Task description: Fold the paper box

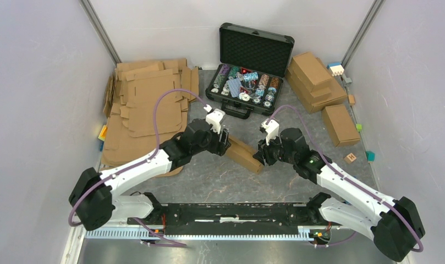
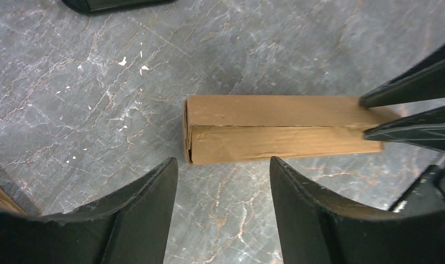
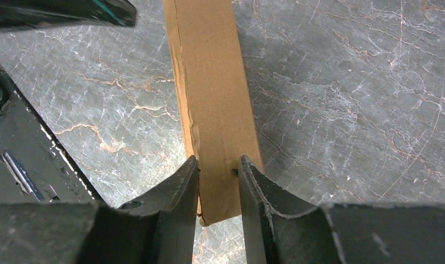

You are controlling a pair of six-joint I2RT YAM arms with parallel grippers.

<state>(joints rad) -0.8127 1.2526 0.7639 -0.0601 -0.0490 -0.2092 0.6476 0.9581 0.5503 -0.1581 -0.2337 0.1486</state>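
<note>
The paper box (image 1: 245,153) is over the middle of the gray table (image 1: 209,181), between the two arms. It is folded shut, long and thin, plain brown, with a seam running along its side. From above it lies slanted, with one end toward each arm. The right gripper (image 3: 219,165) is squeezed narrow on the end of the box nearest its own arm, with a black finger (image 3: 181,187) pressed on each side. The left gripper (image 2: 223,163) is spread wide and holds nothing. The other end of the box sits just past its two fingertips (image 2: 164,170), and the box is not pinched between them. In the left wrist view the right gripper's fingers show at the far end of the box. I cannot tell if the box rests on the table or hangs just over it. At the back left is a pile of flat cardboard sheets (image 1: 148,110). At the back in the middle a black case (image 1: 257,47) stands open, with chips (image 1: 245,85) of many colors inside. At the back right are some folded boxes (image 1: 316,82) in a stack, with one more beside them. A few small colored blocks (image 1: 370,155) lie near the right wall
</note>
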